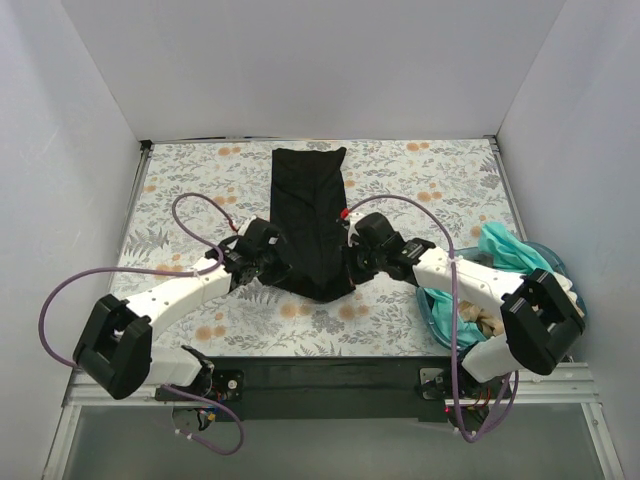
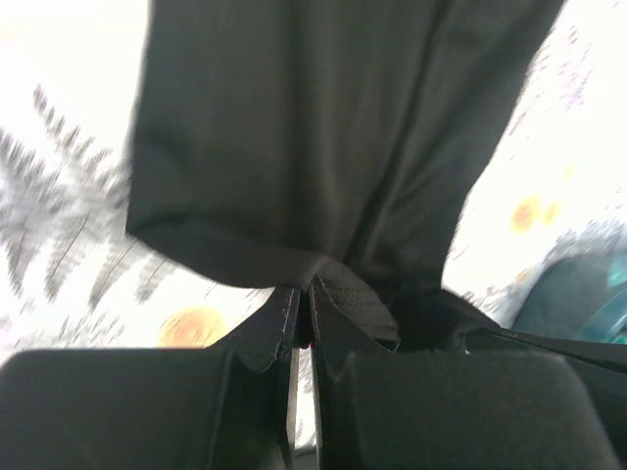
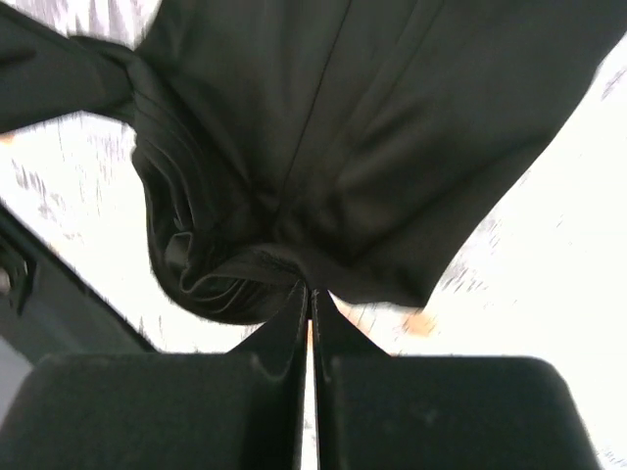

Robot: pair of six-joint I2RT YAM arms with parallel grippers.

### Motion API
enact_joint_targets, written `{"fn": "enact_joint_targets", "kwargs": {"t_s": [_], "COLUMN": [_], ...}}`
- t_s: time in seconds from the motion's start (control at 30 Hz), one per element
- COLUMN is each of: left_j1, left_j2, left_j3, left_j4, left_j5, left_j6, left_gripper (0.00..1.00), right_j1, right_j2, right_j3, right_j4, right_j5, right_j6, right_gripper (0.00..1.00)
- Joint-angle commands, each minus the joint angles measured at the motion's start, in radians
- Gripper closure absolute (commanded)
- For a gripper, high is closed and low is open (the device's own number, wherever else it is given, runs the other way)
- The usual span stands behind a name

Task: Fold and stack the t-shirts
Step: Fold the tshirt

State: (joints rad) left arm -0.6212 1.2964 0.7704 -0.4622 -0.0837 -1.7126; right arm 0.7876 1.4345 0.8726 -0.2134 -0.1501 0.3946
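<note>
Pinching black t-shirt (image 1: 308,210), right hand (image 3: 310,292), teal t-shirt (image 1: 508,250) in tub

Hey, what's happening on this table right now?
Two robot arms are working on a black t-shirt, which lies as a long narrow strip on the floral table. The left gripper and the right gripper are each shut on its near end, one at each corner. A teal shirt sits in the blue tub at the right.
</note>
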Motion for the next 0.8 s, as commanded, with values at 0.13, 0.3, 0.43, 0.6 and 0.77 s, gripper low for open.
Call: {"fn": "enact_joint_targets", "kwargs": {"t_s": [0.13,0.3,0.43,0.6,0.77], "left_j1": [0.074,0.123,0.164,0.195,0.213], "left_j2": [0.13,0.202,0.26,0.331,0.399], "left_j3": [0.188,0.283,0.335,0.403,0.475], "left_j4": [0.033,0.053,0.079,0.112,0.131], "left_j5": [-0.083,-0.097,-0.079,-0.056,-0.054], "left_j6": [0.097,0.13,0.16,0.208,0.235], "left_gripper": [1.0,1.0,1.0,1.0,1.0], "right_j1": [-0.079,-0.128,-0.165,-0.212,-0.243], "right_j2": [0.087,0.173,0.233,0.313,0.401], "right_j3": [0.176,0.267,0.359,0.446,0.542], "right_j4": [-0.004,-0.004,-0.007,-0.007,-0.009], "right_j5": [0.017,0.014,0.006,-0.014,-0.042], "right_j6": [-0.079,-0.109,-0.126,-0.14,-0.158], "right_gripper": [0.99,0.99,0.99,0.99,0.99]}}
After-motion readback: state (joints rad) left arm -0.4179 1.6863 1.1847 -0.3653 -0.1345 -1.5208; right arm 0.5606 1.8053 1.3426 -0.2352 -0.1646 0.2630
